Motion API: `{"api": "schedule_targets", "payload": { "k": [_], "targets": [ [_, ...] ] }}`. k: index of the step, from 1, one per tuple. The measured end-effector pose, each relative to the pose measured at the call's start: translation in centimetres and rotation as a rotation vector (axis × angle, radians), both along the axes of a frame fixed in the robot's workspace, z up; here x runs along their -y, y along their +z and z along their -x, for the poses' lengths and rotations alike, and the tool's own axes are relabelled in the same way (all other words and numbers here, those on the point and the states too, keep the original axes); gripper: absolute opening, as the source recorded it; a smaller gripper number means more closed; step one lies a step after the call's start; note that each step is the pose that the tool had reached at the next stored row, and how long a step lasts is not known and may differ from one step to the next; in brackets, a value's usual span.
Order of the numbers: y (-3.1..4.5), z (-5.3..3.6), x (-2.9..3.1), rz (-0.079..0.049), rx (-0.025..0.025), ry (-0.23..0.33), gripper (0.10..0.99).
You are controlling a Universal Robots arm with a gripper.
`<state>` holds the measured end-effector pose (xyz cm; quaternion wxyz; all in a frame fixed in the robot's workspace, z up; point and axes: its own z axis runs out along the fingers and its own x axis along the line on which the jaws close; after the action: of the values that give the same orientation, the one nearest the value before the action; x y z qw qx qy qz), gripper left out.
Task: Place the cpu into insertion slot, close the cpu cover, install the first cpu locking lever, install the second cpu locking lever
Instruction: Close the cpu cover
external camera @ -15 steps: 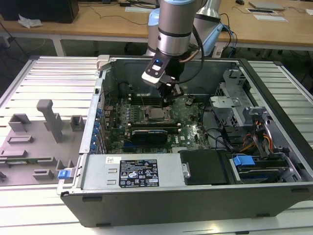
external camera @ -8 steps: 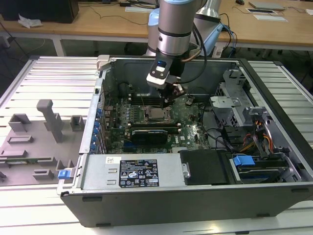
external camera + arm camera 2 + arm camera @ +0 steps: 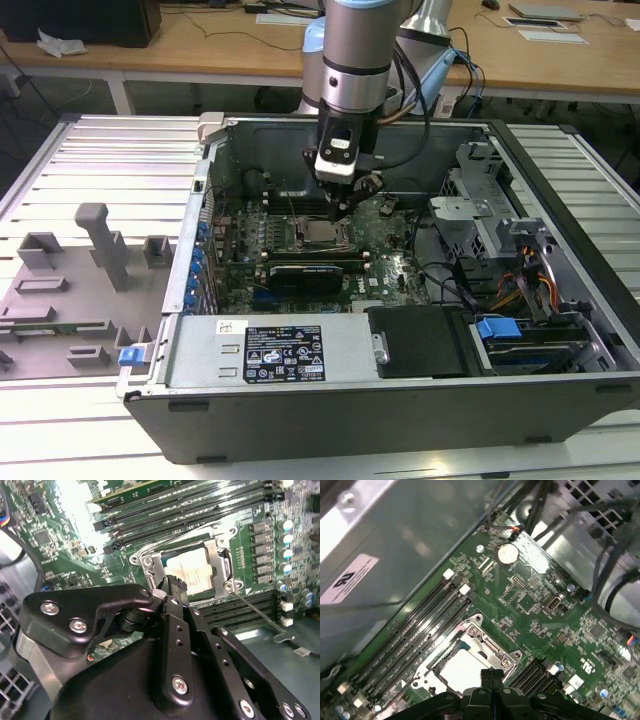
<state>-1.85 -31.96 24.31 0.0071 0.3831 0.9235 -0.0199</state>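
Jaws look pinched tight together w/ nothing held btwn them. In the first wrist view our gripper point(image 3: 492, 674) hangs low, right by one edge of the cpu cover point(image 3: 490, 645).

We see the cpu point(image 3: 192, 570) lying flat in the insertion slot point(image 3: 441, 658). That's near the middle of the green board point(image 3: 390, 245), inside the open pc case point(image 3: 400, 420). So step 1 looks done.

The cover lies flat over the chip too, w/ the shiny top showing thru its window, so step 2 looks done.

One thin locking lever point(image 3: 260, 612) sticks out loose from the cover's corner, not hooked down yet. We can't tell abt the other lever. We think abt half the job is left: the 2 levers.
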Motion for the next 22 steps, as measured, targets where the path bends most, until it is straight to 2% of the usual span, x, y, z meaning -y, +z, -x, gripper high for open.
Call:
{"api": "schedule_targets", "payload": {
  "k": [1, 4, 10, 16, 22],
  "targets": [
    [0.00, 0.00, 0.00, 0.000, 0.0000, 0.015, 0.106],
    [0.00, 0.00, 0.00, 0.001, 0.0000, 0.119, 0.106],
    [-0.01, 0.00, 0.00, 0.002, 0.0001, 0.235, 0.106],
    [0.00, 0.00, 0.00, 0.003, 0.0002, 0.446, 0.106],
    [-0.01, 0.00, 0.00, 0.003, 0.0003, 0.569, 0.106]
  ]
}}
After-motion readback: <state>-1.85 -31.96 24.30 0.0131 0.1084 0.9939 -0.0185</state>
